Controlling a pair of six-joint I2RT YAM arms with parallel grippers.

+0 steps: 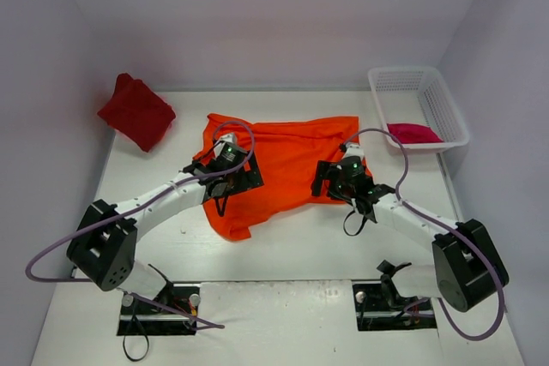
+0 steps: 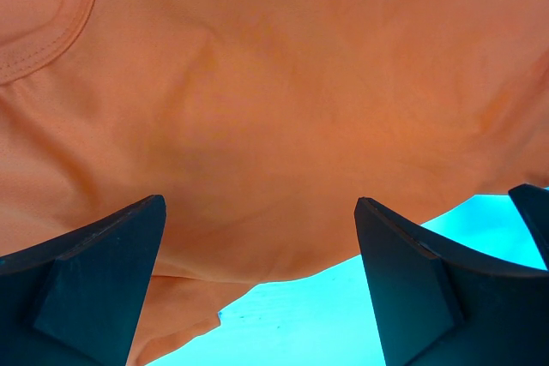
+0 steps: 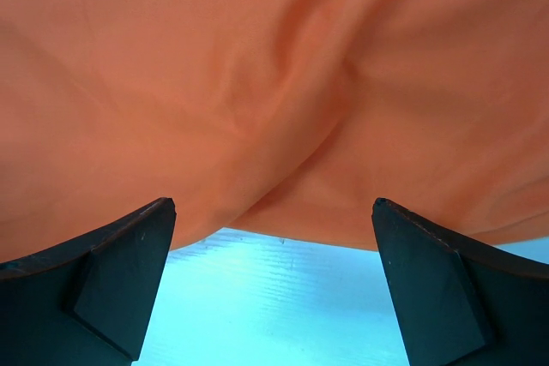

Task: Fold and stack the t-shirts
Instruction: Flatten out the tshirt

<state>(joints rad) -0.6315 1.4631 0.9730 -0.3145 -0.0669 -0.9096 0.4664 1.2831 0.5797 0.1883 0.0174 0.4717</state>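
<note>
Orange t-shirt (image 1: pixel 287 156) lies spread mid-table (image 1: pixel 300 246), under the wide-open left gripper (image 2: pixel 259 203) and right gripper (image 3: pixel 274 203).

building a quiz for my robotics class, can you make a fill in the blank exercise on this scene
1. The spread-out t-shirt in the middle of the table is bright ____.
2. The dark red t-shirt lies at the far ____ corner.
3. The crimson-pink t-shirt lies ____ the white basket.
4. The left gripper and right gripper both have their jaws ____.
Missing words: orange; left; inside; open.
</note>
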